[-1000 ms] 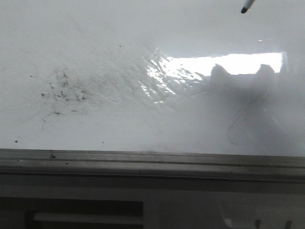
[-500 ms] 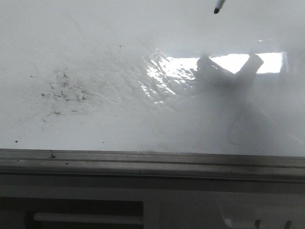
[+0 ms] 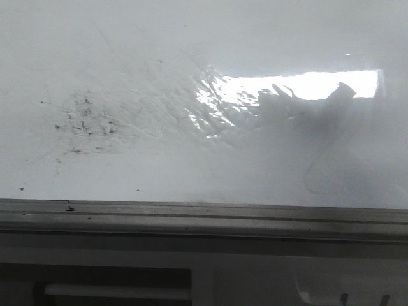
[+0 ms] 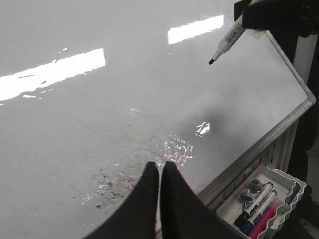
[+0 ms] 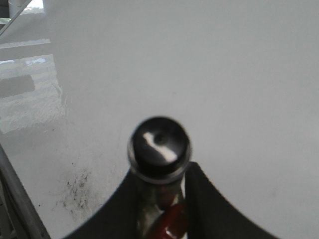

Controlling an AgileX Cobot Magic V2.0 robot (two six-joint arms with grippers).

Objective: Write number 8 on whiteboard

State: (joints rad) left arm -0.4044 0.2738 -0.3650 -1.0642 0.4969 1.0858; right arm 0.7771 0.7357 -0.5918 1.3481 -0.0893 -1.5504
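The whiteboard (image 3: 191,64) is glossy white with glare and a grey metal frame edge (image 3: 191,213). No number 8 shows on it in any view. My right gripper (image 5: 160,170) is shut on a black-tipped marker (image 5: 159,148), seen end-on. In the left wrist view the marker (image 4: 227,42) hangs tip-down above the whiteboard (image 4: 99,124), apart from it, held by the right gripper (image 4: 251,15). My left gripper (image 4: 160,167) is shut and empty over the board's lower part. Neither gripper nor the marker shows in the front view, only a dark reflection (image 3: 331,108).
Black smudge specks (image 3: 86,121) lie at the board's lower left; they also show in the left wrist view (image 4: 107,184) and the right wrist view (image 5: 77,191). A white tray (image 4: 289,179) with several markers hangs under the frame.
The marker tip moved left along the top of the front view and has left it. Its dark reflection on the board shifted and changed shape.
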